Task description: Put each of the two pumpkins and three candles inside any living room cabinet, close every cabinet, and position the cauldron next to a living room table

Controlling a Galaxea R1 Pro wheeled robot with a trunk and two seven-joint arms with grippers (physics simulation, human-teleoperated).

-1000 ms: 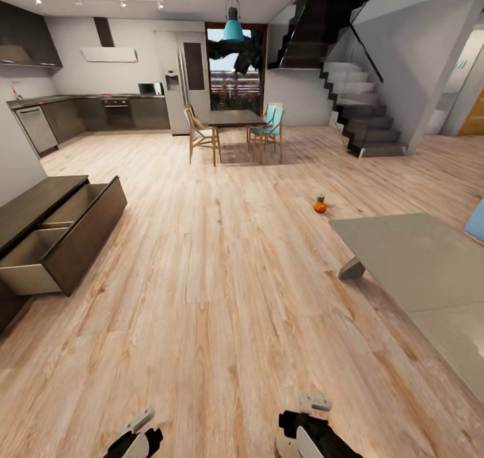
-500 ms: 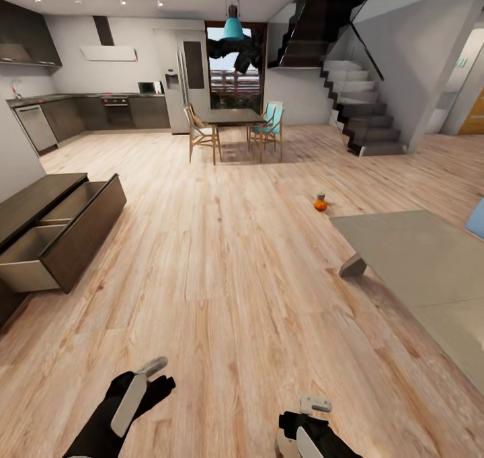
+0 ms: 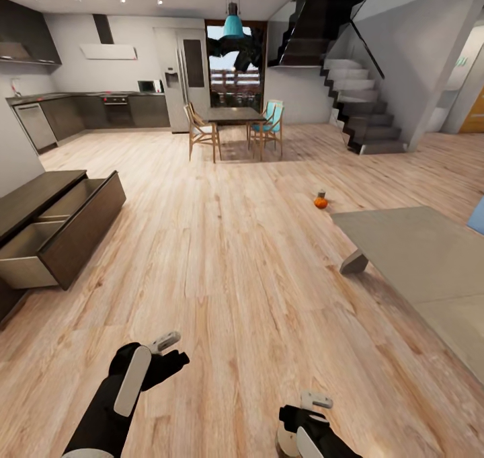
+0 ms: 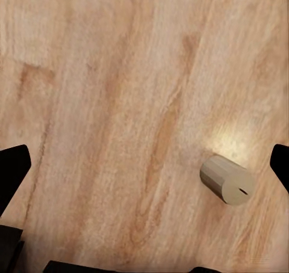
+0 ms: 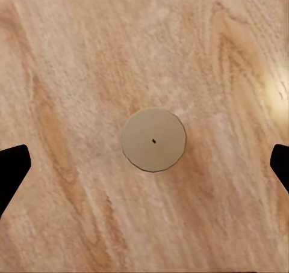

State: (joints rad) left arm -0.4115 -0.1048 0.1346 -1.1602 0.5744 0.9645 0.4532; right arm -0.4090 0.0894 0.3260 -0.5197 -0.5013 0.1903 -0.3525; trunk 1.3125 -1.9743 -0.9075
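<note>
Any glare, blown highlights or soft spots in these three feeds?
Head view: the coffee table's glass top reads as flat grey sheen, far kitchen slightly soft, edges stretched by the wide lens. Left wrist view: a pale bright patch on the floor just behind the candle. Right wrist view: a bright hotspot at the frame edge, the candle evenly lit, seen end-on.

Pumpkin (image 3: 320, 202) on floor (image 3: 235, 256) behind table (image 3: 417, 256)

Pale wood-grain floor (image 3: 242, 256), satin; matt beige candle (image 5: 153, 140).
</note>
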